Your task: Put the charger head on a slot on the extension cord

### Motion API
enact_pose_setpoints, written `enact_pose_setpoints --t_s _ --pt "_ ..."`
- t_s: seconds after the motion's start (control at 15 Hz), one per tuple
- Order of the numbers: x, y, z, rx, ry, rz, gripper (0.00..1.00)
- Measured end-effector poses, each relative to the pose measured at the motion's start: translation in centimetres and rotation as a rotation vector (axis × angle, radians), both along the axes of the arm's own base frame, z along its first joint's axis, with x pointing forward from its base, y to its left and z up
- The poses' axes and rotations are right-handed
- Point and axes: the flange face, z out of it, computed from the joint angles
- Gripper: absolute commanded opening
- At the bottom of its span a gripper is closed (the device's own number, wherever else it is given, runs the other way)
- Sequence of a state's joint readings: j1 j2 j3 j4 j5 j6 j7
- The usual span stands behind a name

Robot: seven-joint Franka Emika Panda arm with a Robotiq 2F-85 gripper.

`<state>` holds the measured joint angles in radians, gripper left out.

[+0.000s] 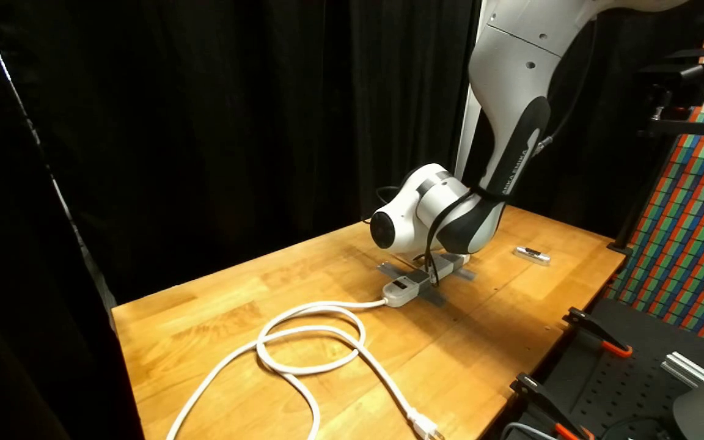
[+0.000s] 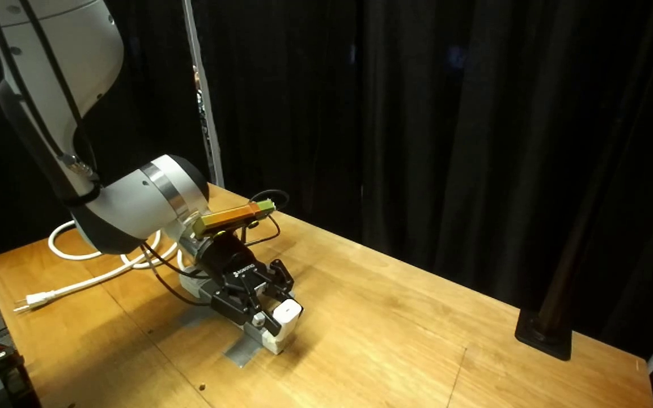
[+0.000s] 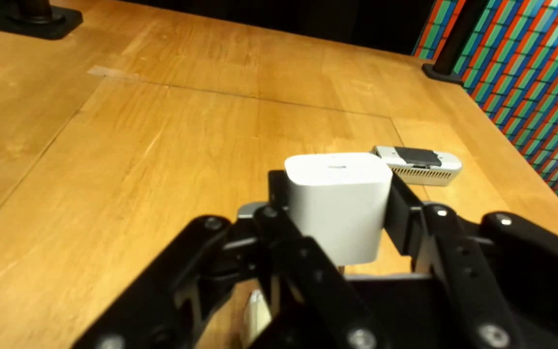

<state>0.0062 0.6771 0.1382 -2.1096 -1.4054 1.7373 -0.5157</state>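
The charger head, a small white block (image 3: 337, 213), stands upright between the fingers of my gripper (image 3: 339, 208) in the wrist view. The gripper is shut on it. A thin prong-like bit shows under the block. In an exterior view the charger head (image 2: 288, 316) is in the fingertips (image 2: 283, 318), over the far end of the extension cord's white and grey strip (image 2: 272, 342). I cannot tell whether it touches a slot. The strip (image 1: 402, 291) lies on the table in an exterior view, with its cable (image 1: 309, 368) looped. The wrist hides the gripper there.
Grey tape (image 2: 243, 349) lies across the strip onto the wooden table (image 1: 230, 318). A pale device with a dark patch (image 3: 419, 165) lies beyond the gripper; it also shows in an exterior view (image 1: 532, 255). A black post base (image 2: 543, 337) stands at the table edge. Clamps (image 1: 599, 330) grip an edge.
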Motion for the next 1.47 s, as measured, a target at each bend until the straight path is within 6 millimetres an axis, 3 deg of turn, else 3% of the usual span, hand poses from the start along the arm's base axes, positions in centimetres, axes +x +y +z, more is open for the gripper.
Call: enact_pose_setpoints --t_s 0.67,1.0,1.47 --pt "1.0 -1.2 -1.1 0.052 -0.148 0.006 0.23" --pt "0.4 -1.0 -2.3 0.068 -0.133 0.007 0.23" --pt "0.3 -1.0 -2.4 0.068 -0.130 0.008 0.23"
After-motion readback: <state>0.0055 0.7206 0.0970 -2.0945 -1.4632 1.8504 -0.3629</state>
